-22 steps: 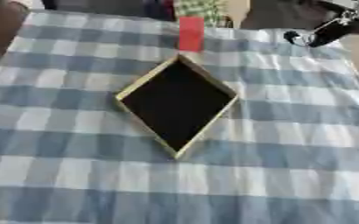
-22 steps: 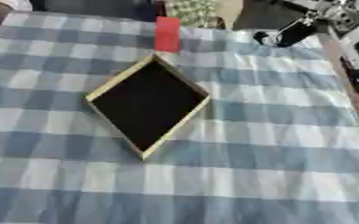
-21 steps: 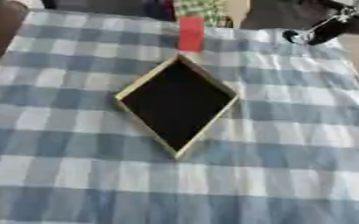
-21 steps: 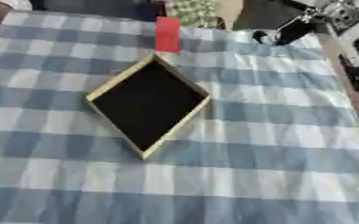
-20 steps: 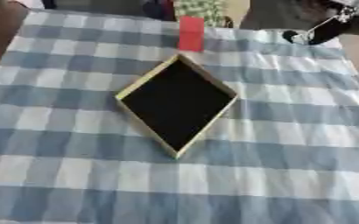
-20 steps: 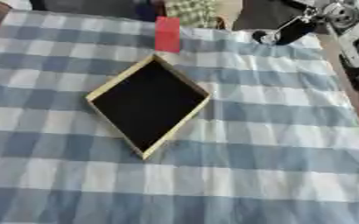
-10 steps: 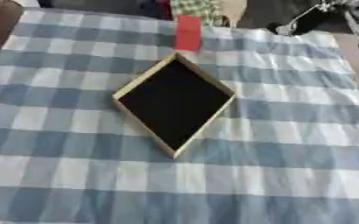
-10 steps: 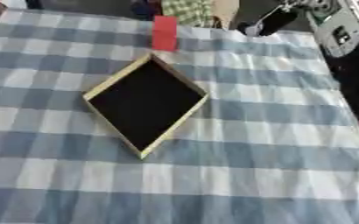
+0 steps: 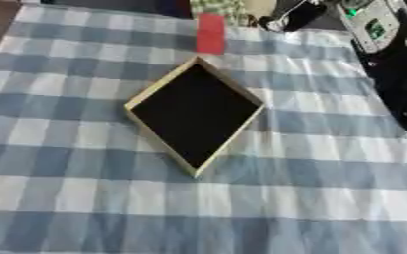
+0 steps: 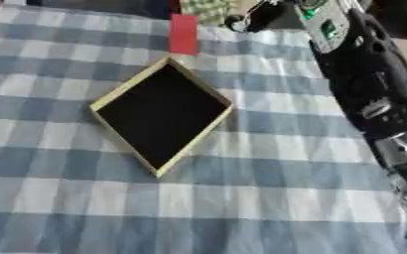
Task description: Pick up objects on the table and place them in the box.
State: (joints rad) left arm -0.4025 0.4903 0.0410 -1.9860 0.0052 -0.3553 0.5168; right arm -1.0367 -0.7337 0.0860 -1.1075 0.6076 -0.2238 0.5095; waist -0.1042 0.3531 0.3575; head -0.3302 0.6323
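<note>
A shallow box with a tan rim and a black inside lies turned like a diamond in the middle of the blue-and-white checked cloth. Nothing is in it. A red block stands just past its far corner, near the table's far edge. My right arm reaches in from the right along the table's side, and its black right hand is at the far edge, a little to the right of the red block and apart from it. Its fingers are too blurred to read. My left hand shows in neither view.
A green-checked thing and a pale rounded thing sit at the far edge behind the red block. The checked cloth covers the whole table, with wrinkles near the far right corner.
My right hand has moved left along the far edge, closer to the red block, and more of the arm now shows on the right. The box and block have stayed put.
</note>
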